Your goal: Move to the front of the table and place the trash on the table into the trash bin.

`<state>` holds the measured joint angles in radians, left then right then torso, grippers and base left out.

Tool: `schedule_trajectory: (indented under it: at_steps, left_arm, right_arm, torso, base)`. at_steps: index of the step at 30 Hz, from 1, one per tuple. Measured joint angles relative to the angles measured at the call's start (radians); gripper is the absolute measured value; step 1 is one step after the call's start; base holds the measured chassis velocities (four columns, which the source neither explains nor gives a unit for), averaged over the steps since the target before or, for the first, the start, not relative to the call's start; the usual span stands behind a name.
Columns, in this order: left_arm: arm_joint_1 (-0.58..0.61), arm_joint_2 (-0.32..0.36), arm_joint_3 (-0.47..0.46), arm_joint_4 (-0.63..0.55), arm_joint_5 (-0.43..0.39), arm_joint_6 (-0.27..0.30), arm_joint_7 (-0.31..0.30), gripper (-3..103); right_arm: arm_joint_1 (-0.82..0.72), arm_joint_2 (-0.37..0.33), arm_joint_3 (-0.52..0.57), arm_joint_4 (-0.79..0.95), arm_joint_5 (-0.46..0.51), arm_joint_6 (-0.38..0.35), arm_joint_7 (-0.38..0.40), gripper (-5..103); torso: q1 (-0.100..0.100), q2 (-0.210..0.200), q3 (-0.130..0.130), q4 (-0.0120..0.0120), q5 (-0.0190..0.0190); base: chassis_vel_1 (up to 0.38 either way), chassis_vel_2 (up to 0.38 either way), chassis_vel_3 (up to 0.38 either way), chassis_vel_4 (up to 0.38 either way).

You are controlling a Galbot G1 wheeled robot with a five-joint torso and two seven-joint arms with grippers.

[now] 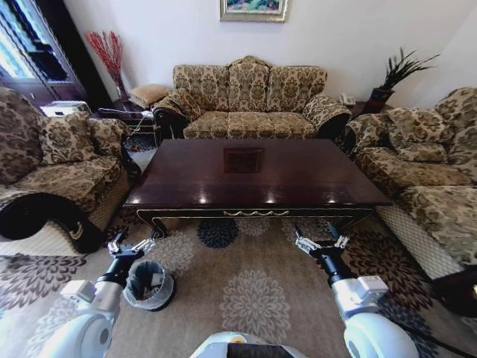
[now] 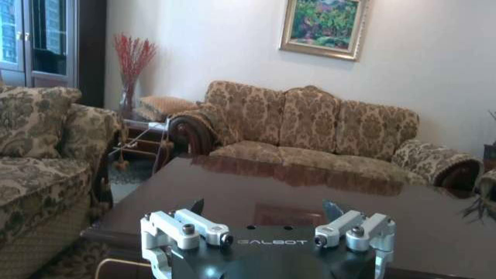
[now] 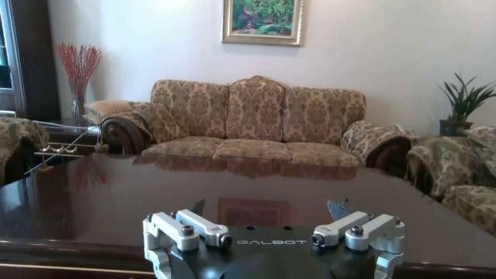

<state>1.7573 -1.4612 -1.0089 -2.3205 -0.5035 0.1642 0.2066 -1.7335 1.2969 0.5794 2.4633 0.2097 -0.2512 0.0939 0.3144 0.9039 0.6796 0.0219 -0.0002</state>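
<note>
**Both grippers spread and empty at the front of a bare-looking table**

Left gripper (image 1: 132, 245) held low before the table's near left corner, fingers spread, grasping nothing. Right gripper (image 1: 322, 242) likewise released and empty, level with it before the near right part of the carved edge. Just below the left gripper, on the patterned carpet (image 1: 246, 298), the trash bin (image 1: 148, 284), bag-lined, with pale and dark bits showing inside (hard to identify). Beyond both grippers, the mahogany coffee table (image 1: 298, 175), glossy, square inlay (image 1: 244, 159) at centre; no trash visible on top. Sofas (image 1: 250, 101) around it.

Judged risks: reaching for a reflection mistaken for litter, or clipping the bin with the left arm.
</note>
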Motion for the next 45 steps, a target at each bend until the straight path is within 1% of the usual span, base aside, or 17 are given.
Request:
schedule_trajectory:
  at_steps: [11,14,18,20,21,25,27,31,45]
  left_arm:
    - [0.0,0.0,0.0,0.0,0.0,0.0,0.0,100]
    - [0.0,-0.001,0.0,0.0,0.0,0.0,0.0,100]
    - [0.0,0.0,0.0,0.0,0.0,0.0,0.0,100]
    - [0.0,0.0,0.0,0.0,0.0,0.0,0.0,100]
    - [0.0,0.0,0.0,0.0,0.0,0.0,0.0,100]
    - [0.0,0.0,0.0,0.0,0.0,0.0,0.0,100]
    - [0.0,0.0,0.0,0.0,0.0,0.0,0.0,100]
    - [0.0,0.0,0.0,0.0,0.0,0.0,0.0,100]
    - [0.0,0.0,0.0,0.0,0.0,0.0,0.0,100]
  right_arm:
    - [0.0,0.0,0.0,0.0,0.0,0.0,0.001,100]
    - [0.0,0.0,0.001,0.0,0.0,0.0,0.001,100]
    - [0.0,0.0,0.001,0.0,0.0,0.0,0.001,100]
    - [0.0,0.0,0.0,0.0,0.0,0.001,0.001,100]
    - [0.0,0.0,0.0,0.0,0.0,0.001,0.001,100]
    - [0.0,0.0,0.0,0.0,0.0,0.001,0.0,100]
    - [0.0,0.0,0.0,0.0,0.0,0.001,0.0,100]
    - [0.0,0.0,0.0,0.0,0.0,0.001,0.0,100]
    - [0.0,0.0,0.0,0.0,0.0,0.001,0.0,100]
  torso:
    - [-0.001,0.0,0.0,0.0,0.0003]
    - [0.0,0.0,0.0,0.0,0.0009]
    - [0.0,0.0,0.0,-0.0002,0.0006]
    - [0.0,0.0,0.0,-0.0001,-0.0015]
    - [0.0,0.0,0.0,0.0001,-0.0004]
    - [0.0,0.0,0.0,0.0001,-0.0003]
    - [0.0,0.0,0.0,0.0,0.0005]
    - [0.0,0.0,0.0,-0.0002,0.0004]
    - [0.0,0.0,0.0,0.0,0.0001]
  base:
    - [-0.178,-0.319,0.169,0.309]
    - [-0.146,-0.2,0.151,0.123]
    - [-0.061,0.001,0.043,0.015]
    - [0.039,0.069,-0.02,-0.035]
    - [0.094,0.108,-0.021,-0.037]
    - [0.058,0.056,-0.015,-0.021]
    - [0.0,0.0,0.0,0.0]
    - [0.0,0.0,0.0,0.0]
    - [0.0,0.0,0.0,0.0]
